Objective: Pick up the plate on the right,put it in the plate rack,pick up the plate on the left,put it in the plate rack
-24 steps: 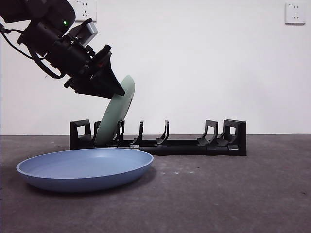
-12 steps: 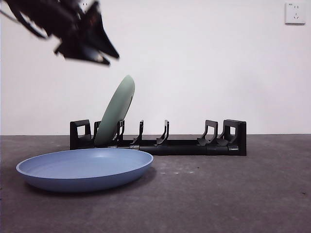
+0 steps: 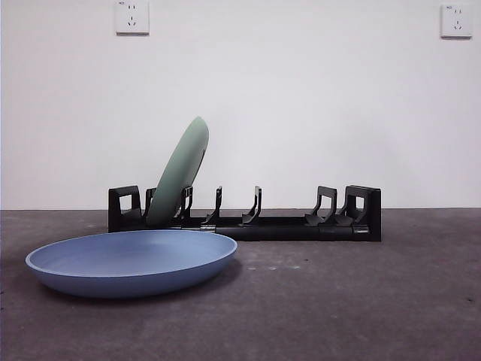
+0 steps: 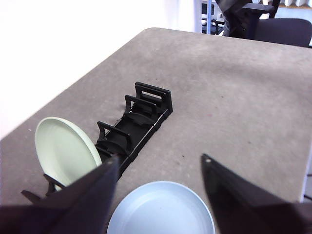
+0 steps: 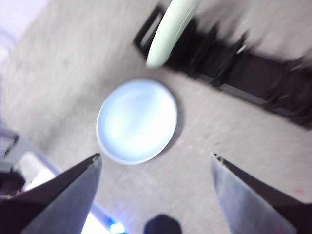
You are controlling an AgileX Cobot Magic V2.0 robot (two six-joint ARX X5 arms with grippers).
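The black plate rack (image 3: 301,226) stands across the back of the table. A pale green plate (image 3: 180,177) leans in the slots at its left end, with nothing holding it. A blue plate (image 3: 131,259) lies flat on the table in front of the rack's left half. Neither arm shows in the front view. My left gripper (image 4: 160,158) hangs open high over the blue plate (image 4: 161,209), with the rack (image 4: 141,117) and green plate (image 4: 66,151) beyond. My right gripper (image 5: 155,155) is open too, high above the blue plate (image 5: 136,122); its view is blurred.
Two wall sockets (image 3: 132,16) (image 3: 456,20) sit high on the white wall behind the rack. A dark office chair (image 4: 273,24) stands beyond the table's far edge. The table's edge shows near the blue plate in the right wrist view.
The gripper that was at the green plate's rim has let go, risen up and to the left, and gone out of the front view. The green plate stays leaning in the rack.
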